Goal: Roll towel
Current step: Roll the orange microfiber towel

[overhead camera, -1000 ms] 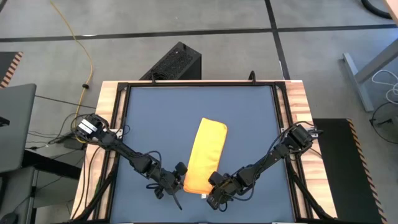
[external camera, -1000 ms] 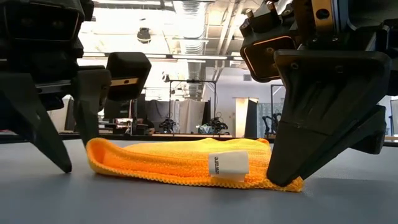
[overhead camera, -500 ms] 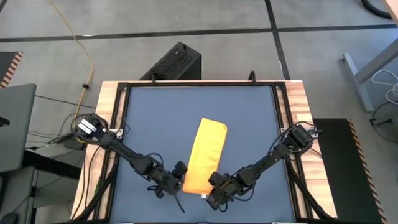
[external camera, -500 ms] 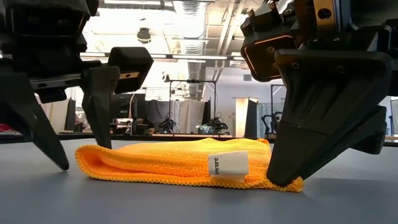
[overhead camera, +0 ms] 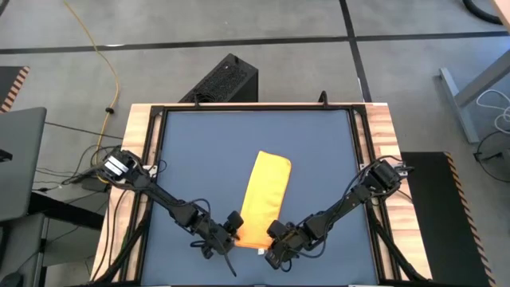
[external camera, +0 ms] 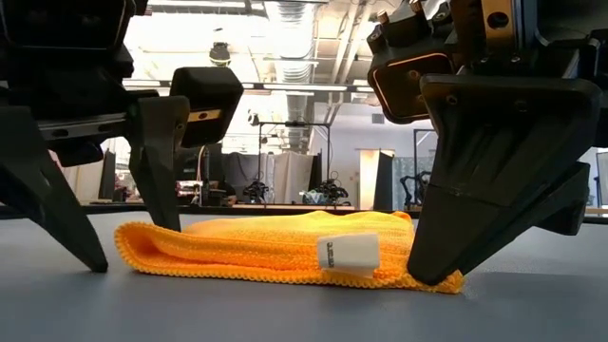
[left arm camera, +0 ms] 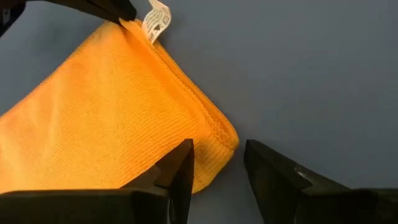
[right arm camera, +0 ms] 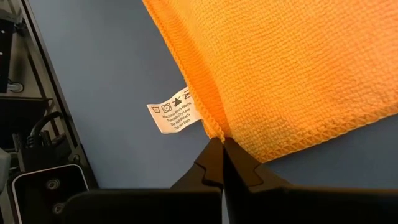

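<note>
Lying flat, folded yellow towel [overhead camera: 263, 198], white tag [right arm camera: 174, 114] at edge

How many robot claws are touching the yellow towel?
2. The left gripper straddles the towel's near left corner; the right gripper pinches the near right corner by the white tag.

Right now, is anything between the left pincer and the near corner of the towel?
Nothing visible. The left pincer stands open at the towel corner, one finger over the cloth, one over bare table. The right pincer is shut on the towel's other near corner.
</note>
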Controlling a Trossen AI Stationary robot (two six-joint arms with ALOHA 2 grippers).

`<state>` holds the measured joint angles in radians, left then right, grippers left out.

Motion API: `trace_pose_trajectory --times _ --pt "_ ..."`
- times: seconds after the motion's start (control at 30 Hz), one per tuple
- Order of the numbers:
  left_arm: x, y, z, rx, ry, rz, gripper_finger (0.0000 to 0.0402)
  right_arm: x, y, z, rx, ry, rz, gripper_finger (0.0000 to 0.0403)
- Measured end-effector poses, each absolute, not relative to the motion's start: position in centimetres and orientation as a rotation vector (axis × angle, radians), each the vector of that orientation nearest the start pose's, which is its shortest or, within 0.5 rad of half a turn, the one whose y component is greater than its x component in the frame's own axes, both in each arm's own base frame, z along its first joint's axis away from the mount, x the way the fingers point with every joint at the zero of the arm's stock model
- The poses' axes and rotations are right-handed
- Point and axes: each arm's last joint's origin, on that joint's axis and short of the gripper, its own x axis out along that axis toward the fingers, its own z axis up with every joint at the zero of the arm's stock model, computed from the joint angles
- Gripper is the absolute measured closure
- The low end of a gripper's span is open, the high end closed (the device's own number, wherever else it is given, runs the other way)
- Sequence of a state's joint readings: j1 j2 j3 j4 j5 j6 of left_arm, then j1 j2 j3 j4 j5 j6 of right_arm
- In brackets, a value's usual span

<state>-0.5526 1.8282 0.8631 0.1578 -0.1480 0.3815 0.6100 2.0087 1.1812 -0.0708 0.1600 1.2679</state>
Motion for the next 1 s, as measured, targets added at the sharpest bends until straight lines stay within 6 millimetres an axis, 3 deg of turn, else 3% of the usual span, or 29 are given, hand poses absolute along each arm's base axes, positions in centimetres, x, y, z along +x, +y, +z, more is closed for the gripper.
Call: trace_pose_trajectory --times 0.17,0.4,0.6,1.0 --pt "29.4 -17.6 12.2 0.630 0.687 -0.517 0.0280 33.1 22.8 12.8 0.842 0.948 -0.167 0.0385" --pt "29.4 -17.6 12.1 0.589 0.700 -0.516 0.0389 33.1 22.8 12.8 0.844 0.948 -0.170 0.0385" --pt "29.9 -16.9 12.0 0.430 0.738 -0.512 0.0401 33.1 22.8 12.7 0.848 0.949 -0.173 0.0385" --pt "31.1 -13.8 12.0 -0.102 0.819 -0.755 0.0401 32.7 23.4 12.7 0.890 0.946 -0.187 0.0385"
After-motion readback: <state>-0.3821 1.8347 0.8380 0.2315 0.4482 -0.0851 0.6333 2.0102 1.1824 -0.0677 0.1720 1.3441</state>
